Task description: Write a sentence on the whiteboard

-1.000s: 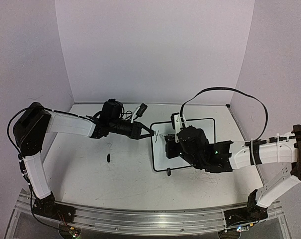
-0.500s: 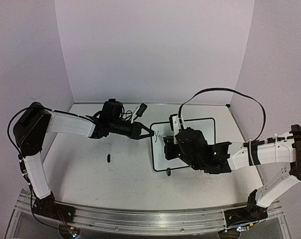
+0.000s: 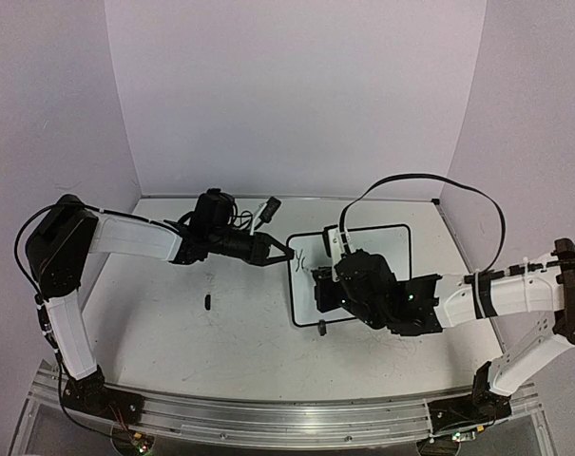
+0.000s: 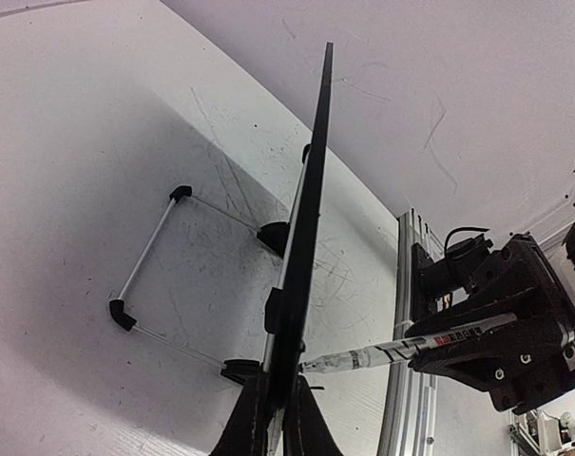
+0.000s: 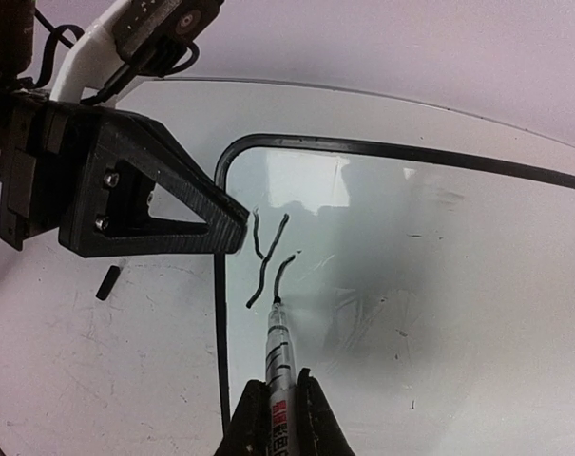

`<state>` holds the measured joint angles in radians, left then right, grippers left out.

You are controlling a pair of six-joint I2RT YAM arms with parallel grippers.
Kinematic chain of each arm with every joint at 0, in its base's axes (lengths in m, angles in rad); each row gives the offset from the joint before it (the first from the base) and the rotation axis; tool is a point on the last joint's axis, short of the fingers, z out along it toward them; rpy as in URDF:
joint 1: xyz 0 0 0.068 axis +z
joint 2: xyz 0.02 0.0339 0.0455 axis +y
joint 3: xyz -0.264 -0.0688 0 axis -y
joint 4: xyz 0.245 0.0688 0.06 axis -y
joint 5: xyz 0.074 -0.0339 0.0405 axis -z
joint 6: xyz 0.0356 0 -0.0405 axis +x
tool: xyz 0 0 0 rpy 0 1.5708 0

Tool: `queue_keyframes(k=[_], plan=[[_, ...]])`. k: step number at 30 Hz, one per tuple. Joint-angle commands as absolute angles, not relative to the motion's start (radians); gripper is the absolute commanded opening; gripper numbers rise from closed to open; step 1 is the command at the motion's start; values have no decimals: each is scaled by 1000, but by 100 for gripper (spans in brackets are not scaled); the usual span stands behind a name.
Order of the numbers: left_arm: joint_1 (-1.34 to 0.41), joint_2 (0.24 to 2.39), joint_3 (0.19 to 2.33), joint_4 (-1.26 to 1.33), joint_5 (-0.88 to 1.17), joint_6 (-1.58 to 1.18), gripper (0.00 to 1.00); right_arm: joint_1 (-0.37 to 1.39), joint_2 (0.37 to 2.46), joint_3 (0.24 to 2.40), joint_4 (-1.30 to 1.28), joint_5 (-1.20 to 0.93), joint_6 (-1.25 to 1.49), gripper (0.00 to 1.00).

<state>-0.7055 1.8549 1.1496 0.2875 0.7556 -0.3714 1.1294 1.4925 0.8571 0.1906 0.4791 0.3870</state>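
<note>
The whiteboard (image 3: 393,249) lies at the table's centre right, tilted up on its feet. My left gripper (image 3: 289,255) is shut on its left edge; the left wrist view shows the board edge-on (image 4: 311,180) running up from between that gripper's jaws (image 4: 279,378). My right gripper (image 5: 279,382) is shut on a marker (image 5: 276,332). The marker's tip touches the board (image 5: 439,285) at the lower end of a short curved stroke beside a Y-shaped mark (image 5: 266,258). In the top view the right gripper (image 3: 319,285) hovers over the board's left part.
A small black cap (image 3: 207,302) lies on the table left of the board, also in the right wrist view (image 5: 106,282). One black foot (image 3: 321,329) sticks out at the board's near edge. The back wall and side walls close in the table.
My right gripper has shifted a little left and toward the near edge with the marker. A short curved stroke now stands beside the Y mark. The left arm has held still.
</note>
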Motion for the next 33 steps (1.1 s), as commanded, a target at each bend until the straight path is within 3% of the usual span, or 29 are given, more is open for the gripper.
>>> queue_keyframes(k=[1,33], plan=[[-699,1847,1164,305,781,-393,0,1124,1487,838,142,512,403,0],[-700,1855,1165,305,792,-399,0,1118,1495,906,211,585,367,0]])
